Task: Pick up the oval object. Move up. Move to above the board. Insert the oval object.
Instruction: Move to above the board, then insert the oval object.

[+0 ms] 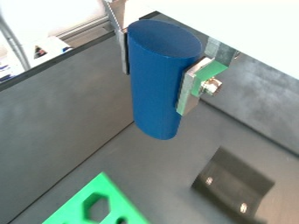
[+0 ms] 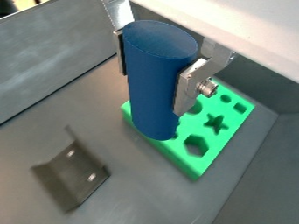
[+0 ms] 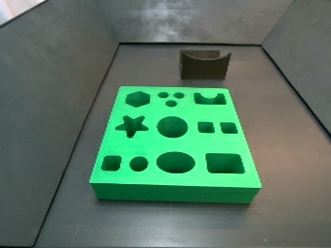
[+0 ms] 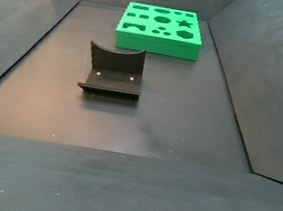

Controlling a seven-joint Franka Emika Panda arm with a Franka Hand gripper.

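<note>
The oval object (image 1: pixel 159 80) hangs upright in both wrist views, its long axis running along the fingers and its rounded free end pointing down toward the floor. The gripper (image 1: pixel 163 66) is clamped on it: one silver finger (image 1: pixel 201 80) presses one flank and a second plate (image 1: pixel 121 44) lies against the opposite side, so the jaws stand only as far apart as the peg's narrow width. The peg (image 2: pixel 155 83) floats clear of the floor, with the board (image 2: pixel 212 124) showing behind and beneath its lower end in a wrist view; whether it sits exactly over a hole cannot be told.

Neither side view shows the gripper or arm. There the board (image 3: pixel 175 143) lies flat on the dark grey floor, and the fixture (image 3: pixel 204 62) stands well apart from it, near the back wall. Dark sloped walls enclose the work area.
</note>
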